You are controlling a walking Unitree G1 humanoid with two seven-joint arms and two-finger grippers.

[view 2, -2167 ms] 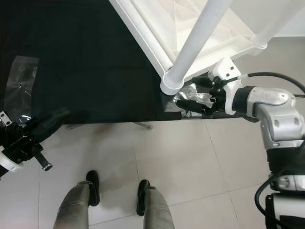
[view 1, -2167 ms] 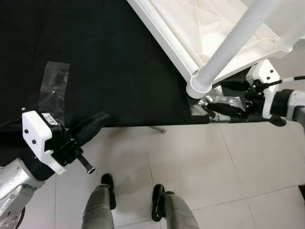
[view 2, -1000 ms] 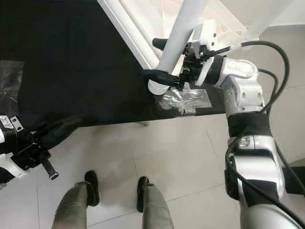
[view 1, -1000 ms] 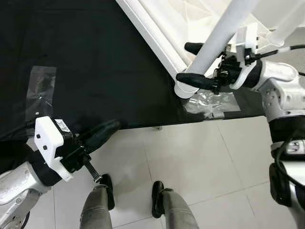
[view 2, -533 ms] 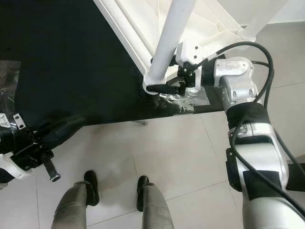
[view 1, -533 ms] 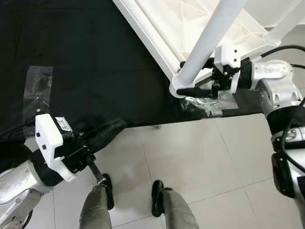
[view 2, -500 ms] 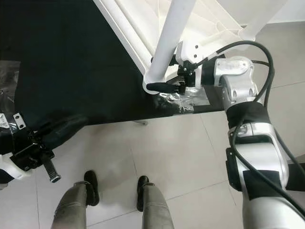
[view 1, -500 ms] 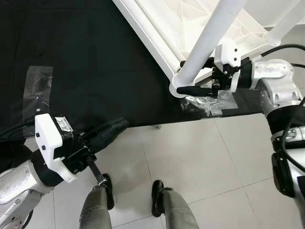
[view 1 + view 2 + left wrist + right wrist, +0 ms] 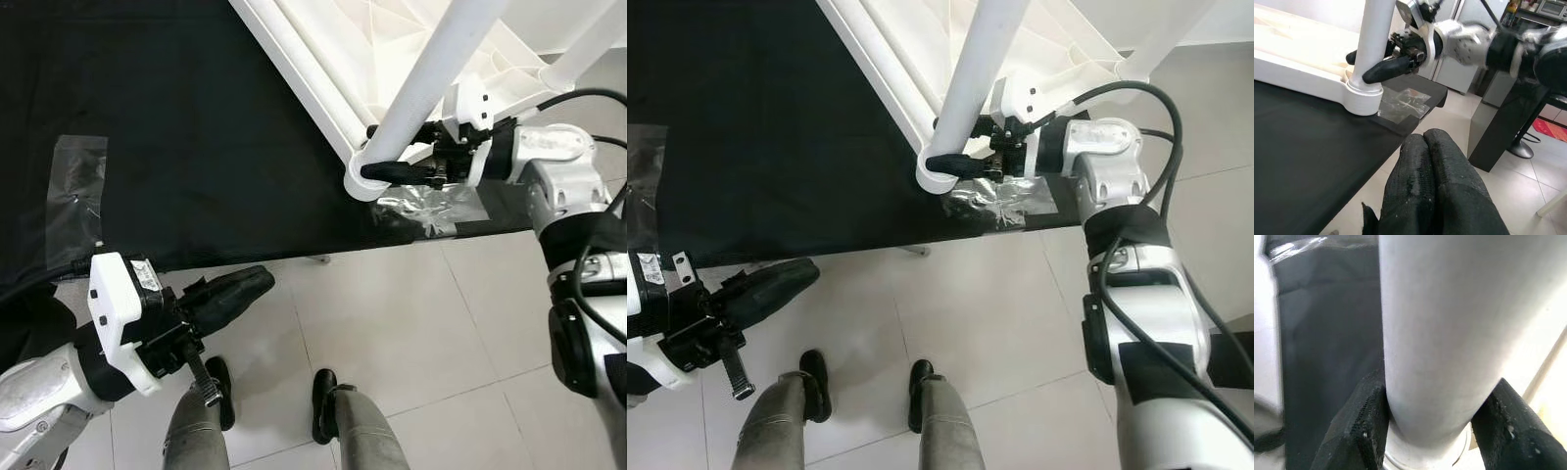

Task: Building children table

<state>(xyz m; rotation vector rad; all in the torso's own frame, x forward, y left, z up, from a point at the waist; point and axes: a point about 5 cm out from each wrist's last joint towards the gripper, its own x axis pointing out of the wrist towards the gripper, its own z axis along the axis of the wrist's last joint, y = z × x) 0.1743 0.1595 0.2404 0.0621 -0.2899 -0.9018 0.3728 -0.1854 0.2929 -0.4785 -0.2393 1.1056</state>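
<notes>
The white children's table (image 9: 294, 69) lies upside down on a black surface (image 9: 196, 147). One white leg (image 9: 431, 78) stands in the socket at its near corner. My right gripper (image 9: 369, 152) is shut on this leg just above the socket, a black finger on each side. The right wrist view has the leg (image 9: 1449, 333) pressed between both fingers (image 9: 1369, 416). My left gripper (image 9: 260, 282) hangs low on the left, over the floor in front of the black surface, shut and holding nothing; its closed fingers (image 9: 1435, 186) point toward the leg's base.
A crumpled clear plastic bag (image 9: 431, 208) lies at the black surface's near corner, under the right gripper. Another clear bag (image 9: 73, 191) lies flat at the left. A second table leg (image 9: 588, 49) rises at the far right. A person's feet (image 9: 220, 377) stand on pale floor tiles.
The right gripper rose from beside the plastic bag and closed on the leg's base. The left gripper has moved away from the black surface's edge, toward my body.
</notes>
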